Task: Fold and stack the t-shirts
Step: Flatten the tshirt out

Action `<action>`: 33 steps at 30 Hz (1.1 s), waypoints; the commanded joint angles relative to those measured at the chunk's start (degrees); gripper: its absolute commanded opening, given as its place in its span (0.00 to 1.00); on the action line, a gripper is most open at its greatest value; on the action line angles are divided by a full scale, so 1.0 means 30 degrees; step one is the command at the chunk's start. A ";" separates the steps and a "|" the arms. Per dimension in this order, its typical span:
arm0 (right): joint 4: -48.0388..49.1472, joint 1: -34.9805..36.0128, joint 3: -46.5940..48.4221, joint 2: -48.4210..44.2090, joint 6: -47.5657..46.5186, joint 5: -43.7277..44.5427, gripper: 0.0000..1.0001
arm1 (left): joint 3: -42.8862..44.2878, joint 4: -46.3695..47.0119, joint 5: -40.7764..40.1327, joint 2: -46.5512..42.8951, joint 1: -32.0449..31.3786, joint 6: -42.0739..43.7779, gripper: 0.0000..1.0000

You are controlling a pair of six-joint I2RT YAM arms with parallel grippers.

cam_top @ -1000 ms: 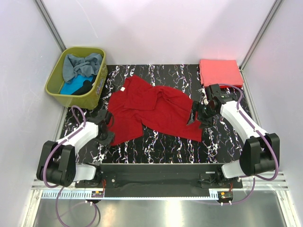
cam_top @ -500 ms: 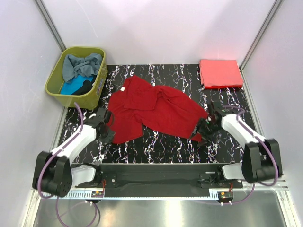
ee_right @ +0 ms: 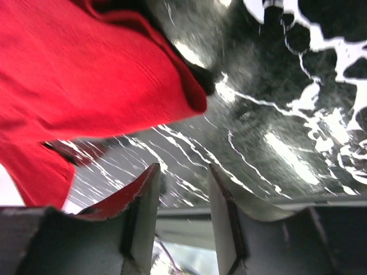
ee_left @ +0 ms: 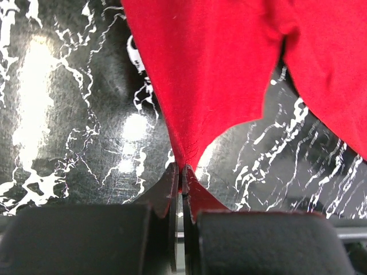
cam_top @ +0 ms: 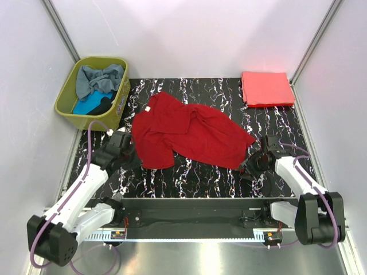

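Note:
The large dark red t-shirt [cam_top: 189, 133] lies crumpled across the middle of the black marbled table. My left gripper [cam_top: 135, 153] is at its near left edge. In the left wrist view the left gripper [ee_left: 182, 169] is shut on a pinched point of the red shirt [ee_left: 212, 69]. My right gripper [cam_top: 251, 167] is just right of the shirt's near right corner. In the right wrist view the right gripper [ee_right: 183, 172] is open and empty, and the red shirt [ee_right: 86, 74] lies ahead of it. A coral-pink t-shirt [cam_top: 266, 89] lies folded at the back right.
The olive-green basket [cam_top: 69, 86] stands at the back left and holds grey-blue [cam_top: 100, 77], turquoise [cam_top: 86, 106] and black [cam_top: 104, 103] shirts. White walls close in both sides and the back. The table's [cam_top: 195, 180] near strip is bare marble.
My right gripper has let go of the red shirt's right corner and moved nearer and to the right. My left arm has stretched out, its gripper moving slightly away with the shirt's left edge.

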 commanded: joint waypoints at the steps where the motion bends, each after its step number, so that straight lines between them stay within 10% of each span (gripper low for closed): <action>1: 0.2313 -0.0069 -0.0376 -0.1079 0.2249 0.1349 0.47 | 0.0003 0.0020 0.0792 -0.0692 -0.0164 0.1334 0.00; 33: 0.3868 -0.0099 -0.0468 0.2842 0.1550 0.3781 0.45 | 0.0911 -0.0302 0.0441 -0.1425 -0.0779 0.0807 0.00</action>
